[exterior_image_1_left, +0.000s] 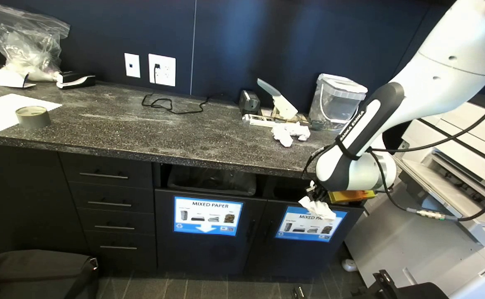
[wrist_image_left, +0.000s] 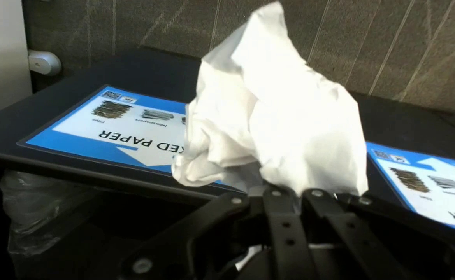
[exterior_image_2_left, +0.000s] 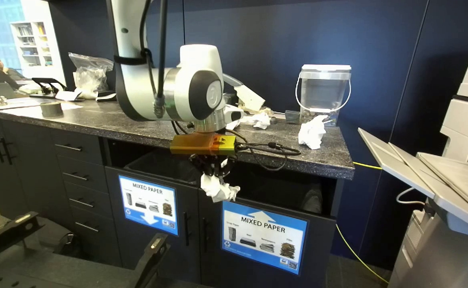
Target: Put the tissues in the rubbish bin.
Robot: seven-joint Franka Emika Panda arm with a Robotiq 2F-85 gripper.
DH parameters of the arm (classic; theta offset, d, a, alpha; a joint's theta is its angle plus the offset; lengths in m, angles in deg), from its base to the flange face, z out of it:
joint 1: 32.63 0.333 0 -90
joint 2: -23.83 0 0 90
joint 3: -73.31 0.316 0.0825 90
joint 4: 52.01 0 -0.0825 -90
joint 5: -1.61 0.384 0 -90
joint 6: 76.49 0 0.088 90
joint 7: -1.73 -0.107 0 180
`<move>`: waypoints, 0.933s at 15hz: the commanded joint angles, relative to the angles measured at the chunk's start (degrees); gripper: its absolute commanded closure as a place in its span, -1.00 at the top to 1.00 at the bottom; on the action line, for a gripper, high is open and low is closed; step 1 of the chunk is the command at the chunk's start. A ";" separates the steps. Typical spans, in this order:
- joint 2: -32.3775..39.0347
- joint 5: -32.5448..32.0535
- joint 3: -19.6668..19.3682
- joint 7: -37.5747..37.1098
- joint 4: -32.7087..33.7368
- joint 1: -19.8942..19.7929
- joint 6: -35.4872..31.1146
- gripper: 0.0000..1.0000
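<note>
A crumpled tissue (exterior_image_2_left: 219, 189) is pinched in the gripper (exterior_image_2_left: 216, 172) off the front edge of the worktop (exterior_image_2_left: 93, 117), outside the rubbish bin (exterior_image_2_left: 274, 208); delivery appears in hand, with inward movement and release called for. By the right edge, another tissue (exterior_image_2_left: 313, 133) is seen.

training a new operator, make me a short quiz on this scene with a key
1. True or false: the black jointed fingers hold a crumpled white paper tissue.
2. Which stands on the speckled dark countertop: (a) boxy off-white printer, (b) translucent plastic bucket with a white lid, (c) dark fabric bag?
3. Fill in: both rectangular blue-and-white labels read "MIXED ____".

Key: 1. true; 2. b; 3. PAPER
</note>
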 commanded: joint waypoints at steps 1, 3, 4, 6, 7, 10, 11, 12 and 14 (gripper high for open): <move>8.50 3.72 -3.44 -3.88 4.18 4.24 -10.52 -0.93; 12.11 7.21 -4.66 -5.42 6.05 5.98 -16.27 -0.93; 13.60 8.90 -4.72 -5.93 6.88 6.35 -18.99 -0.93; 16.23 10.32 -2.63 -6.61 8.57 4.56 -24.98 -0.93; 17.56 10.90 -2.21 -6.90 9.45 4.31 -27.74 -0.93; 22.43 6.77 1.52 -7.73 12.83 -0.42 -37.37 -0.93; 24.29 4.53 2.44 -7.57 14.03 -1.99 -40.73 -0.92; 26.09 2.57 3.23 -7.83 15.20 -3.35 -43.71 -0.92; 30.45 -1.24 4.18 -8.51 18.48 -5.64 -49.44 -0.92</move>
